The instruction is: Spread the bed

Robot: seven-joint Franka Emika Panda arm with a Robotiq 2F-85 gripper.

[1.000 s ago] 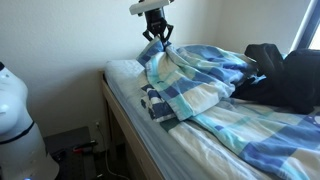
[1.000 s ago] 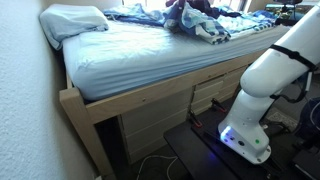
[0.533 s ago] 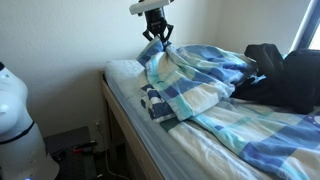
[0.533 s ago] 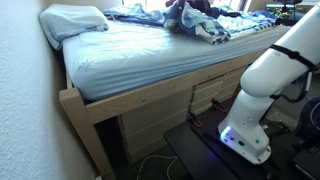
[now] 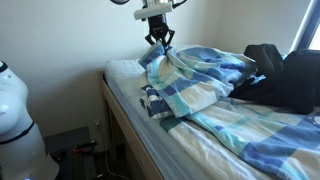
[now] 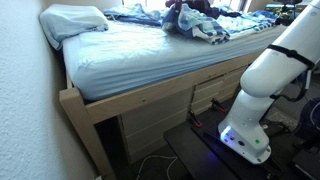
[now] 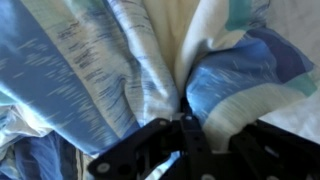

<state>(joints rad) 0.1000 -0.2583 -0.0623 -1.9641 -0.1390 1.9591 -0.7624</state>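
Fingers (image 7: 138, 154) apparently pinch the blanket (image 5: 200, 82); black bundle (image 5: 286, 76) and pillow (image 5: 124, 68) lie nearby.

**A bedroom in a home**

A wooden-framed bed (image 6: 130, 100) takes up most of the room and stands by a plain white wall (image 5: 60, 35). On it lie a pale sheet (image 6: 140, 50), a white pillow (image 6: 72, 20) at the head end, and a rumpled blue-and-white striped blanket (image 5: 200, 85). Drawers (image 6: 165, 118) sit under the frame. Daylight comes through a window (image 5: 312, 25) at the far right, above a black bundle (image 5: 285, 78) lying on the bed. A white robot arm (image 6: 262, 90) stands on a black platform beside the bed, with cables (image 6: 150, 160) nearby.
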